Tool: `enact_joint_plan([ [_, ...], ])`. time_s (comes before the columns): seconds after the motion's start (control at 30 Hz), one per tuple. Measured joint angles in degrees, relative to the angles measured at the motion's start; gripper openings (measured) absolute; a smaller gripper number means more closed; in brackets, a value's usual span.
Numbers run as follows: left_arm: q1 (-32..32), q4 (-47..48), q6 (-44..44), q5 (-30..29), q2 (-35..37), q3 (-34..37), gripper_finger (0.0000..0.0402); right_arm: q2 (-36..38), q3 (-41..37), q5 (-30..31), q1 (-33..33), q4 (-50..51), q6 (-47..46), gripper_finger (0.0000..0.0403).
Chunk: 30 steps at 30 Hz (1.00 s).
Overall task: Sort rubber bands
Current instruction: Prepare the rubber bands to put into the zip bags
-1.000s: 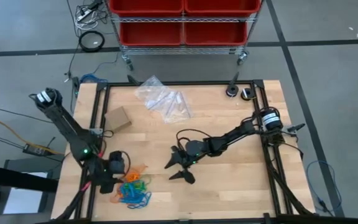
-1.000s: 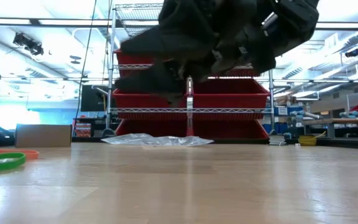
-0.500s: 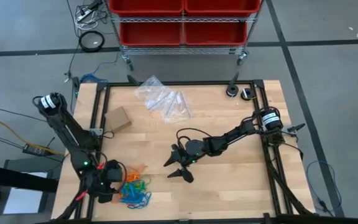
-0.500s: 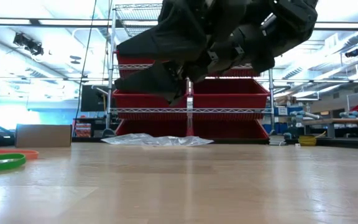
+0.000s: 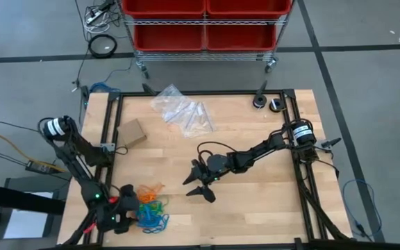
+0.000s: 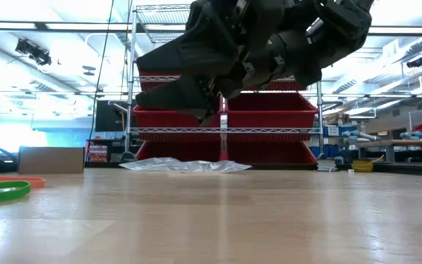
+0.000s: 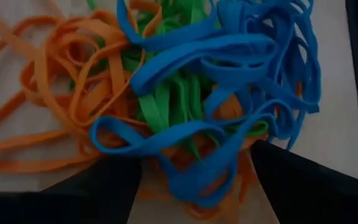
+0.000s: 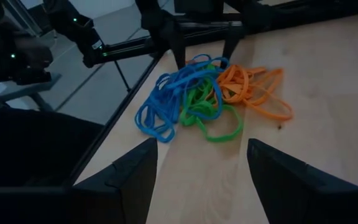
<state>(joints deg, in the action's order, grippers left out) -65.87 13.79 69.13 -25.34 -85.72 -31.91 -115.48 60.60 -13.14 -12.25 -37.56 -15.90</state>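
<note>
The rubber bands [image 5: 151, 206] lie in one tangled pile of orange, blue and green loops near the table's near left corner. They also show in the right wrist view as rubber bands [image 8: 204, 99], and they fill the left wrist view [image 7: 191, 93]. My left gripper [image 5: 129, 210] is low at the pile's left edge. It is open, and its two fingers [image 7: 104, 190] stand either side of a blue loop [image 7: 197, 177]. My right gripper [image 5: 194, 186] hangs open above the table's middle, pointing toward the pile with nothing between its fingers. My left gripper slants down onto the pile's left edge, with a blue loop [image 7: 185, 134] and orange loops between its open fingers. I cannot tell whether the fingers touch the bands.
Clear plastic bags [image 5: 184, 111] lie at the far middle of the table, and a small cardboard box [image 5: 132, 132] sits at the far left. Two small round things [image 5: 267, 103] sit at the far right corner. A rack with red bins [image 5: 203, 24] stands beyond the far edge.
My left gripper has moved toward the table's near edge and down, ending at the left edge of the band pile. The pile and my right gripper have stayed in place.
</note>
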Motion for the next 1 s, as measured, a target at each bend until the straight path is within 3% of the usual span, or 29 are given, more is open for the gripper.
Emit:
enact_joint_plan([
  [0.2,0.02,1.79,-0.6,-5.5,-6.64,-2.96,0.0299,0.02,0.0,-0.53,0.0,0.17,-0.04,0.0232],
  [0.3,0.05,0.8,-1.35,-8.23,-8.72,-3.66,0.0263,0.02,0.0,-0.53,-0.04,0.37,-0.35,0.0225],
  [0.6,1.3,-0.83,-4.79,-9.97,-9.56,-4.13,0.0029,0.07,-0.02,-1.56,-0.59,5.29,-1.22,0.0188],
  [0.83,4.56,-2.68,-10.63,-8.95,-9.54,-4.14,0.0015,0.07,-0.04,-2.05,-3.15,9.67,0.07,0.0152],
  [1.0,6.94,-3.87,-15.18,-7.66,-9.52,-4.15,0.0015,-0.94,-0.11,-0.31,-4.68,10.39,3.1,0.015],
])
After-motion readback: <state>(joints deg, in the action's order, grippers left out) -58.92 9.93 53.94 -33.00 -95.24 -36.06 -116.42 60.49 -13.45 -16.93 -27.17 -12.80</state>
